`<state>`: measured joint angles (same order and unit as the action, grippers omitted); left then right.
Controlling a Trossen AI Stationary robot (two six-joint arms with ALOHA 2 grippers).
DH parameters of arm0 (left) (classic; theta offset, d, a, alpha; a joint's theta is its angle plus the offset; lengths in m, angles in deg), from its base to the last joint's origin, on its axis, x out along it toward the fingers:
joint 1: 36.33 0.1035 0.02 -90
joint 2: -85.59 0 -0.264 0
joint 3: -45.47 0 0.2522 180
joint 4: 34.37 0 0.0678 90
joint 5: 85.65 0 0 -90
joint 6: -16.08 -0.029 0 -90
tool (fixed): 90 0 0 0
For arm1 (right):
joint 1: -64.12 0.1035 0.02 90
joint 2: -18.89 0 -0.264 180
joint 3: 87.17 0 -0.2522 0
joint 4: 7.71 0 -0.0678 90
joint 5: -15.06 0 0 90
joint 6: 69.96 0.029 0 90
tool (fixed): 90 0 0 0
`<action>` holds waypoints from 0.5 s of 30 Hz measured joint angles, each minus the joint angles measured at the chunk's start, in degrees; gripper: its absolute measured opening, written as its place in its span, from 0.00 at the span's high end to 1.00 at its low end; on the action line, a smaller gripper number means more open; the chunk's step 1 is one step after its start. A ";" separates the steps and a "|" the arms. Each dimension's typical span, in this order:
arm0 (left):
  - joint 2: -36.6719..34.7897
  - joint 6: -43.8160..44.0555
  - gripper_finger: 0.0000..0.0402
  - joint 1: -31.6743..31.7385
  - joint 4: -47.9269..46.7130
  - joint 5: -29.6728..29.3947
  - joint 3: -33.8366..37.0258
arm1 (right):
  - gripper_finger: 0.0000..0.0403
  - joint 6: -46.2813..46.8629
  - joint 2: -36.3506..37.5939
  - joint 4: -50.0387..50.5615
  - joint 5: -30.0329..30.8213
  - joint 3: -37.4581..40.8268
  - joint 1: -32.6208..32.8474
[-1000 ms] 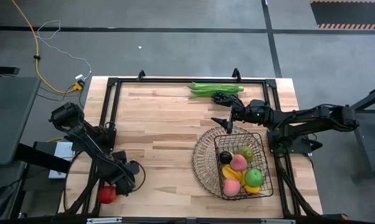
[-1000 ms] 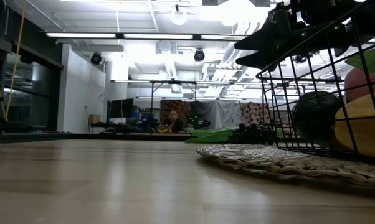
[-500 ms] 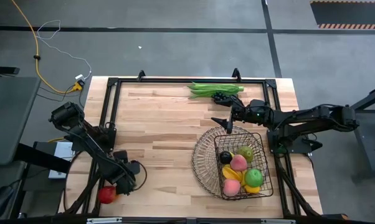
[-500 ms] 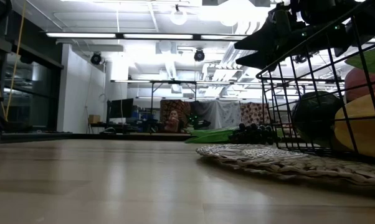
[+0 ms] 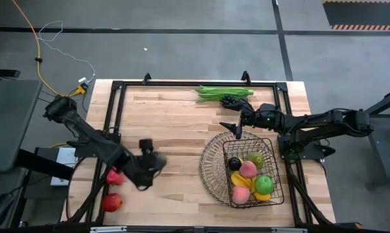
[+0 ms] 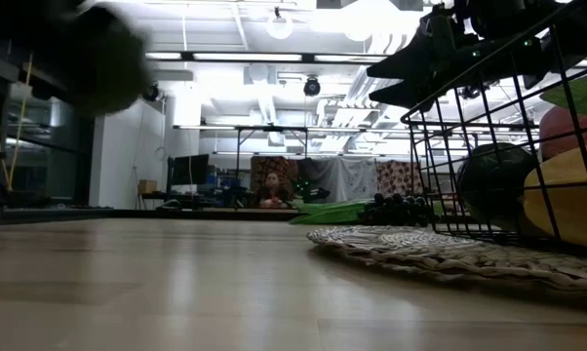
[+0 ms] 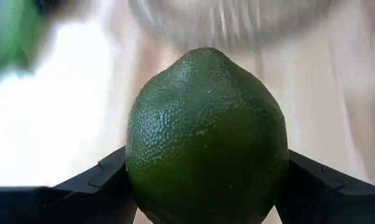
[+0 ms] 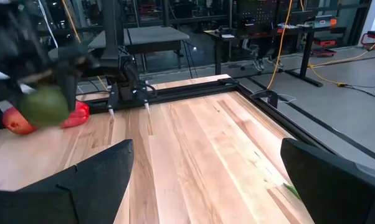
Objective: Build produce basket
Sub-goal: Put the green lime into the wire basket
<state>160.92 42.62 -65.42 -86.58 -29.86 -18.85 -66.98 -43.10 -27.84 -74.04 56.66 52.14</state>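
The left gripper (image 7: 206,180) has its two fingers clamped on a dark green avocado (image 7: 207,137), one finger on each flank at the widest part, carried above the bare wood. It looks light and rigid, a toy fruit with a pebbled skin that should give the pads some bite, though the rounded sides could let it roll if the hold loosens; the broad middle seems the right place to pinch it.

Just behind the gripper, toward the table's near left corner, lie a red pepper (image 5: 115,176) and a red apple (image 5: 112,202), both not yet loaded. Ahead of it, across open tabletop, stands the basket (image 5: 211,169), already holding peaches, a green apple and yellow pieces in its mesh centre.

Beyond the basket's far rim hangs the right gripper (image 5: 232,114), jaws spread wide and empty, near the long green leaves (image 5: 224,92) and the dark grapes (image 5: 231,101). That arm, I'd guess, is the one thing that might crowd the drop.
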 joint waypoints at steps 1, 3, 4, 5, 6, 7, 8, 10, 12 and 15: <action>-1.71 -4.66 0.32 1.88 4.92 -0.82 1.09 | 0.02 0.00 -0.01 0.17 0.00 0.00 -0.01; -4.83 -13.72 0.32 6.14 15.74 0.78 4.26 | 0.02 0.00 -0.01 0.24 0.00 0.00 -0.01; -6.20 -17.60 0.32 8.61 21.21 3.09 6.04 | 0.02 0.00 -0.01 0.31 0.00 0.00 0.00; -7.51 -21.09 0.32 11.38 26.70 6.02 8.03 | 0.02 0.00 0.01 0.37 0.00 0.00 0.01; -8.70 -23.86 0.32 14.05 31.67 9.08 9.93 | 0.02 0.00 -0.01 0.33 0.00 0.00 0.00; -9.83 -25.87 0.32 16.56 35.85 11.56 11.85 | 0.02 0.00 0.00 0.35 0.00 0.00 -0.01; -10.76 -27.38 0.32 19.45 40.46 13.87 13.89 | 0.02 0.00 -0.01 0.33 0.00 0.00 0.01; -12.26 -28.97 0.32 24.29 49.54 17.71 17.96 | 0.02 0.00 0.01 0.28 0.00 0.00 -0.01; -13.03 -29.19 0.32 28.39 58.90 21.72 22.20 | 0.02 -0.01 0.02 0.28 0.00 0.00 -0.01; -13.42 -27.98 0.32 32.55 71.77 25.97 28.03 | 0.02 -0.31 0.02 0.26 0.00 0.00 0.00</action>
<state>147.50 14.64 -32.88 -14.82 -3.89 9.17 -67.28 -43.08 -27.58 -74.04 56.66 52.14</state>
